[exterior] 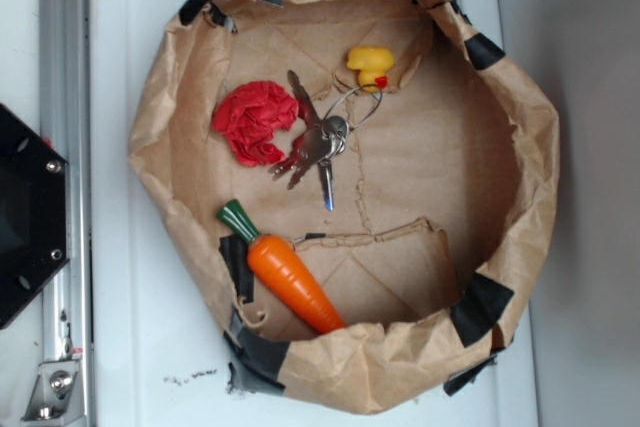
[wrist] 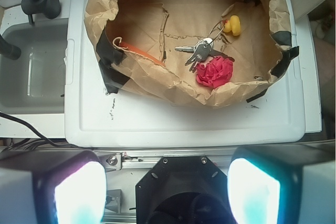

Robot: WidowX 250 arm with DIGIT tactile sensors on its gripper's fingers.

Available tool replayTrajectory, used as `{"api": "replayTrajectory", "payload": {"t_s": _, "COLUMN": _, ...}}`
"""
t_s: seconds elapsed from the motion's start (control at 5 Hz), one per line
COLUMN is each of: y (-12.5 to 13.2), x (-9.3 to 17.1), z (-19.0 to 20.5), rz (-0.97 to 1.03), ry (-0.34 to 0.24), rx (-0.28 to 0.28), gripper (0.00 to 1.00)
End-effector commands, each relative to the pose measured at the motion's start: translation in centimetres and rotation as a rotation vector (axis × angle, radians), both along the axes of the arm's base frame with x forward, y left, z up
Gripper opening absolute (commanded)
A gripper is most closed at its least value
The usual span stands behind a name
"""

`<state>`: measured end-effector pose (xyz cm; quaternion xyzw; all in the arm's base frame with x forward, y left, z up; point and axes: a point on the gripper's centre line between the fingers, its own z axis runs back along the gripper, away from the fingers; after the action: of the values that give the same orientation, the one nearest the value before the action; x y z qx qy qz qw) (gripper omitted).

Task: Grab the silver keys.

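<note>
Paper bag wall [wrist: 157, 72] mostly hides the carrot [wrist: 137, 51], apparently.

Shiny metal silver keys [exterior: 315, 142], creased paper

The silver keys [wrist: 198, 51] lie in the paper basket [wrist: 152, 74], touching red crumpled paper [wrist: 214, 71].

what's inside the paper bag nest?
Inside the brown paper nest: silver keys, red crumpled ball, yellow duck, toy carrot. The carrot's tip runs under the paper rim, hidden.
</note>
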<state>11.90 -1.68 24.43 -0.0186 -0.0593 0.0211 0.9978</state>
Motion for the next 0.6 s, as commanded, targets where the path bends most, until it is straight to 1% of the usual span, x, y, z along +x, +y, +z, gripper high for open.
{"api": "replayTrajectory", "payload": {"t_s": 0.0, "y": 0.0, "x": 0.0, "z": 0.0, "rz": 0.000, "ry": 0.000, "rx": 0.000, "gripper": 1.00}}
{"api": "replayTrajectory", "payload": {"t_s": 0.2, "y": 0.1, "x": 4.9, "z": -0.9, "rz": 0.088, "ry": 0.009, "rx": -0.024, "gripper": 1.00}}
{"api": "replayTrajectory", "payload": {"t_s": 0.4, "y": 0.5, "x": 7.6, "z": -2.7, "rz": 0.121, "ry": 0.076, "rx": -0.006, "gripper": 1.00}}
